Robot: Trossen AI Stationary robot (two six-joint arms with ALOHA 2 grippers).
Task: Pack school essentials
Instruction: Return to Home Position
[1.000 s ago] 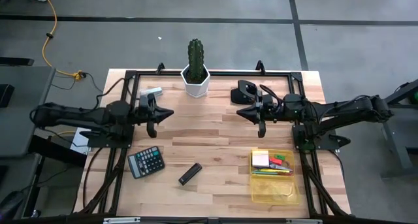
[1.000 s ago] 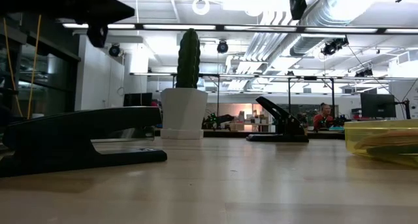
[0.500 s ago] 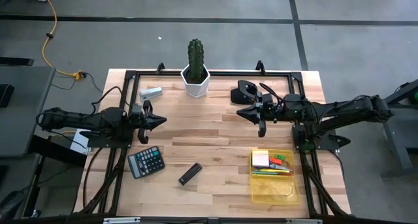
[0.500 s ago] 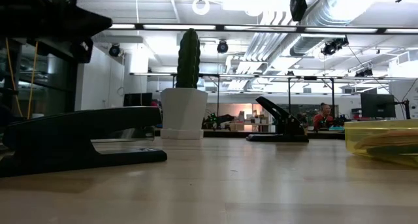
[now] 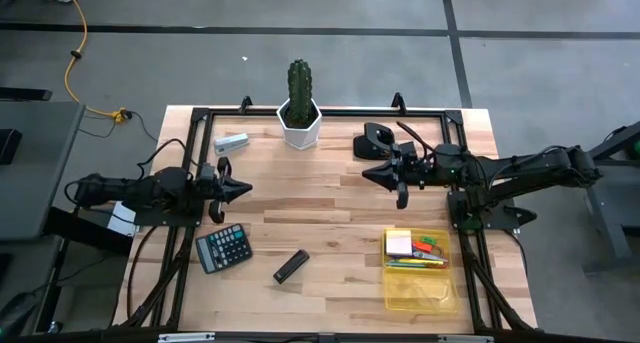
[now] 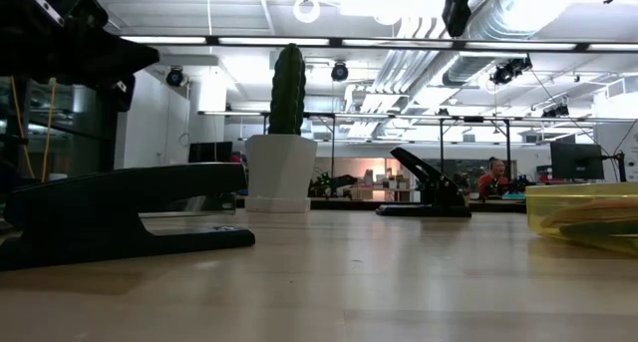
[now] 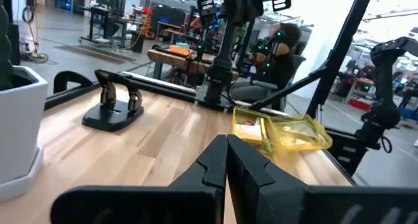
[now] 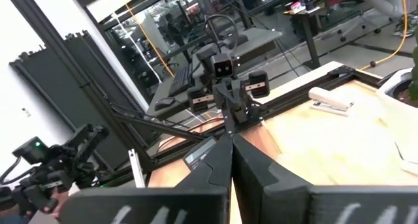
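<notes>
Hovering over the left side of the table (image 5: 330, 213), the left end effector (image 5: 245, 187) has its fingers pressed together, empty. The right end effector (image 5: 366, 172), likewise closed and empty, hangs right of centre. Pens (image 5: 428, 251) and a sticky-note pad (image 5: 399, 243) lie inside the yellow supply box (image 5: 420, 295) at the table's right side.

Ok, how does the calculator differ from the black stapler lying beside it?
The calculator is wide and flat, with rows of keys and a screen; the black stapler is a narrow plain bar. The calculator lies nearer the left edge of the table, the stapler nearer the middle. Both are black, lie askew, and sit outside the yellow box.
</notes>
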